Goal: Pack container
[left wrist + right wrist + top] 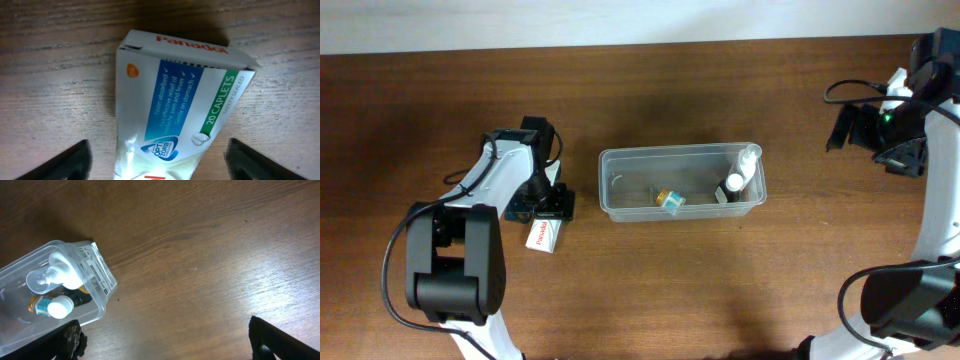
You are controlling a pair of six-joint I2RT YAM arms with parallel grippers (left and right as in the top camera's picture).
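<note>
Left claw (159,155) spread wide astride white, blue and green cardboard caplet box (175,90) | clear rectangular plastic tub (620,153) lies mid-frame overhead | right claw (162,340) spread, empty | risk: skewed box may be twisted out when clamped

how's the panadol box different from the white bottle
The Panadol box lies on the table outside the container; the white bottle is inside, at its right end. The box is flat-sided, printed blue and green; the bottle is rounded, plain white with a clear cap. Both are small beside the container.
</note>
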